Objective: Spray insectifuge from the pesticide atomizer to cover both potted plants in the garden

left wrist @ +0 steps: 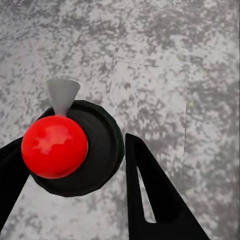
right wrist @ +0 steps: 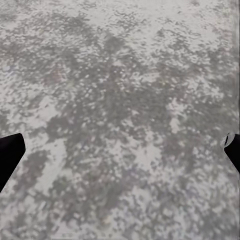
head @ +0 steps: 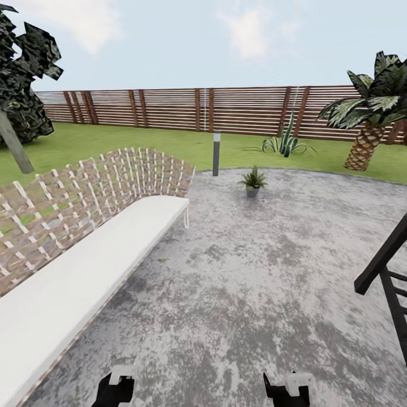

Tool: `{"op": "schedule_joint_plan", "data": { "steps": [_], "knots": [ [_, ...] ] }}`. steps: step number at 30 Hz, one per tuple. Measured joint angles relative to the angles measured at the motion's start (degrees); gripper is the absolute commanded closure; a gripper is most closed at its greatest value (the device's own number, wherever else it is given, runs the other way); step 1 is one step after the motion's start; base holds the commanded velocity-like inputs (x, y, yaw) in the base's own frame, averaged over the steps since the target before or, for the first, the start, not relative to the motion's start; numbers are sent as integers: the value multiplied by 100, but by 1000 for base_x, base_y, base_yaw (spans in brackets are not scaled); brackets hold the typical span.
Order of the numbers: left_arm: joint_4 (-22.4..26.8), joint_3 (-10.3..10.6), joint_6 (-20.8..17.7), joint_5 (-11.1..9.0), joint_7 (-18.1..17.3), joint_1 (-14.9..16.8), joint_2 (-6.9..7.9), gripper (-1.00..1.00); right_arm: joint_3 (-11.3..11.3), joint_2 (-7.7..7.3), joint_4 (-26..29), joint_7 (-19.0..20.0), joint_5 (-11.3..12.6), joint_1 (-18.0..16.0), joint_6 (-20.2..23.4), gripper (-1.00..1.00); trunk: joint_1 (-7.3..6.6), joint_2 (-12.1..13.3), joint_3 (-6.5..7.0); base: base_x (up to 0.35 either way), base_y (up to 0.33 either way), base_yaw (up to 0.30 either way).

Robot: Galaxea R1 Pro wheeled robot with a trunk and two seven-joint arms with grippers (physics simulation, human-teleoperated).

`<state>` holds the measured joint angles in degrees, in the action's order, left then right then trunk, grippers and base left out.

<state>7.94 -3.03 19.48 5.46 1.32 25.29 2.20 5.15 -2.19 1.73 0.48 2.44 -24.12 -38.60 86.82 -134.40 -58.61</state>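
Note:
In the left wrist view the pesticide atomizer (left wrist: pixel 95 150) shows from above: a dark round body with a red ball top and a pale grey nozzle. It sits between the two black fingers of my left gripper (left wrist: pixel 72 146), which is shut on it over the speckled paving. One potted plant (head: pixel 252 182), a small green rosette in a grey pot, stands at the far edge of the paving, well ahead of both arms. My left gripper (head: pixel 116 389) and right gripper (head: pixel 288 389) sit low at the head view's bottom edge. The right gripper (right wrist: pixel 120 155) is open, with bare paving between its fingers.
A wicker bench (head: pixel 85 198) with a white cushion runs along the left. A grey bollard light (head: pixel 216 152) stands by the lawn, with a striped agave (head: pixel 285 141) and a palm (head: pixel 367 130) before the slatted fence (head: pixel 226 110). A dark frame (head: pixel 390 282) juts in at the right.

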Motion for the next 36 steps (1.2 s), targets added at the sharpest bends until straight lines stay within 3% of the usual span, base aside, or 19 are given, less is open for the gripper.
{"op": "schedule_joint_plan", "data": {
  "steps": [21,36],
  "knots": [
    [0,0,0,-5,0,0,0,100,0,0,0,0,0,0,0,-100,0,0,-105,334,89,-269],
    [0,0,1,-6,0,0,6,100,1,3,0,0,0,0,1,-100,1,0,-186,147,44,-266]
  ]
}}
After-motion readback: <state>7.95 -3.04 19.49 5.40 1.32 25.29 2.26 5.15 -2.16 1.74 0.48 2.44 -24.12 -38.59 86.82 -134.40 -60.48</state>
